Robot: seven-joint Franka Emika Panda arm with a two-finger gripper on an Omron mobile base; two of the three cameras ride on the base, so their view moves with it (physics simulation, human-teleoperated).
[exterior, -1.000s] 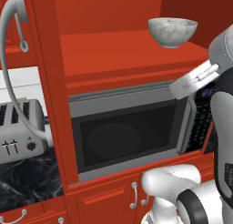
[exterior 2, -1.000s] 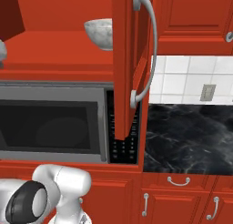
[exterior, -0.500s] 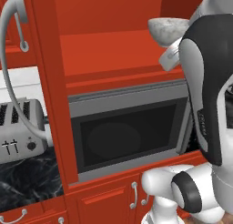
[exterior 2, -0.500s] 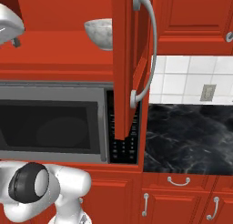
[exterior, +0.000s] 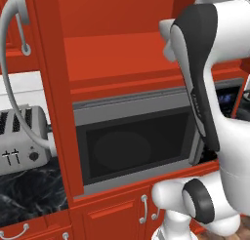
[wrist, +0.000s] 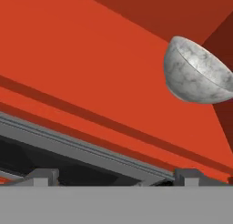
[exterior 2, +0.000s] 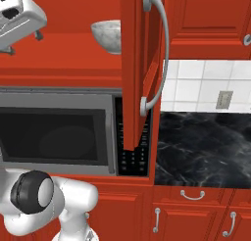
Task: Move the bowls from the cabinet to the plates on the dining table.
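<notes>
Marbled bowl (wrist: 196,73) on red cabinet (exterior 2: 73,49) shelf, microwave (exterior 2: 59,137) below, gripper (wrist: 116,178) spread wide.

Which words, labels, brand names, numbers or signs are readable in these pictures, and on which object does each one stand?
No text can be read in any view.
microwave: its keypad carries small pale marks, too small and blurred to read.
toaster: a few pale marks above its knob, too small to read.
marbled bowl and cabinet door: no writing.
</notes>
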